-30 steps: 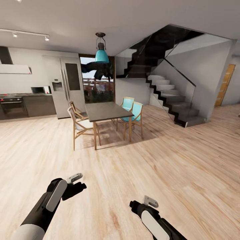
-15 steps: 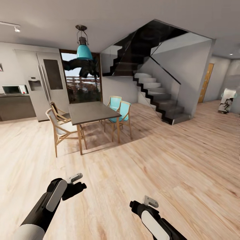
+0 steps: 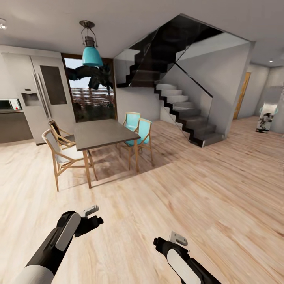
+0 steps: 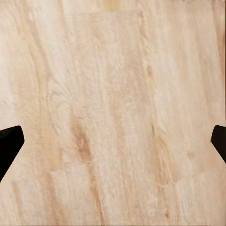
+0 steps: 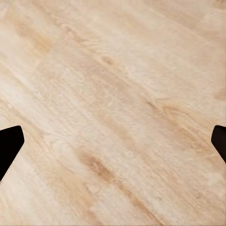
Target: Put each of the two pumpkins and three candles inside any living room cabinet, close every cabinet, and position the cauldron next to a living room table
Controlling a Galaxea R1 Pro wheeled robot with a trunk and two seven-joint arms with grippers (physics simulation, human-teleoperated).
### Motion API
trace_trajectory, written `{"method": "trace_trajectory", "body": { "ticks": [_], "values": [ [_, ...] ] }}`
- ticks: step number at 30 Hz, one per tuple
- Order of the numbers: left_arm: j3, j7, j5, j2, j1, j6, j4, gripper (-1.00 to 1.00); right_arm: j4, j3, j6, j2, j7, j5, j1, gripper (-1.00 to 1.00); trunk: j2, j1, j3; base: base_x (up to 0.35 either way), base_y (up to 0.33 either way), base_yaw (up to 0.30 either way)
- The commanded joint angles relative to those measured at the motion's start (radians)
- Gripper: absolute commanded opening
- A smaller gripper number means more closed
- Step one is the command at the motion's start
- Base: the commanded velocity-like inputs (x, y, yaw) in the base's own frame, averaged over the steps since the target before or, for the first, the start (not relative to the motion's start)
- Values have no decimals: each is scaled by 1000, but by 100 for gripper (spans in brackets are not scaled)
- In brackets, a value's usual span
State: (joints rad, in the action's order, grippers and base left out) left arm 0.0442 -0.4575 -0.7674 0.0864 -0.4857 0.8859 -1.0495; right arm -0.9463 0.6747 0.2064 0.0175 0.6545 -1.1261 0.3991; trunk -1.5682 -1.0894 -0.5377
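Note:
The pumpkins, candles, cauldron and cabinet are out of view. Low in the head view, both arms reach forward over pale wood floor (image 3: 205, 197). My left gripper (image 3: 92, 220) hangs at lower left and my right gripper (image 3: 158, 242) at lower middle. In the left wrist view the left gripper (image 4: 113, 143) is open, its dark fingertips (image 4: 8, 143) far apart over bare planks. The right wrist view likewise has the right gripper (image 5: 113, 143) open, with nothing between its fingertips (image 5: 9, 143).
A grey dining table (image 3: 103, 133) stands ahead left, with wooden chairs (image 3: 59, 156) and turquoise chairs (image 3: 142, 132) around it. Behind it are a fridge (image 3: 41, 96) and a hanging teal lamp (image 3: 92, 57). A dark staircase (image 3: 185, 114) rises ahead right, beside a doorway (image 3: 241, 94).
The whole head view has swung to the right: table, fridge and stairs slid left in the picture, and a far right room came into sight. Both arms hold the same pose.

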Motion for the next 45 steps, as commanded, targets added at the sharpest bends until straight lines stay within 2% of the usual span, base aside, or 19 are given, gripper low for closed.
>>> {"method": "trace_trajectory", "body": {
  "ticks": [1, 16, 26, 45],
  "values": [
    [4, -10, -10, 1, -1, 1, -1, 100, -2, 3, 3, 1, 6, -3, 1, 100, -1, -1, -2, 343, 0, -165],
    [8, -10, -10, 1, -1, 1, -1, 100, -1, 3, 3, 2, 7, -4, 1, 100, -1, -1, -9, 343, -4, -249],
    [7, -10, -12, 1, -1, 1, -1, 100, 0, 3, 4, 2, 7, -4, 1, 100, -1, -1, -14, 295, -141, -259],
    [8, -8, -15, 1, -1, 2, -10, 100, 21, 2, 2, 1, 5, -11, 1, 100, -1, -1, -23, 27, -24, -261]
  ]
}}
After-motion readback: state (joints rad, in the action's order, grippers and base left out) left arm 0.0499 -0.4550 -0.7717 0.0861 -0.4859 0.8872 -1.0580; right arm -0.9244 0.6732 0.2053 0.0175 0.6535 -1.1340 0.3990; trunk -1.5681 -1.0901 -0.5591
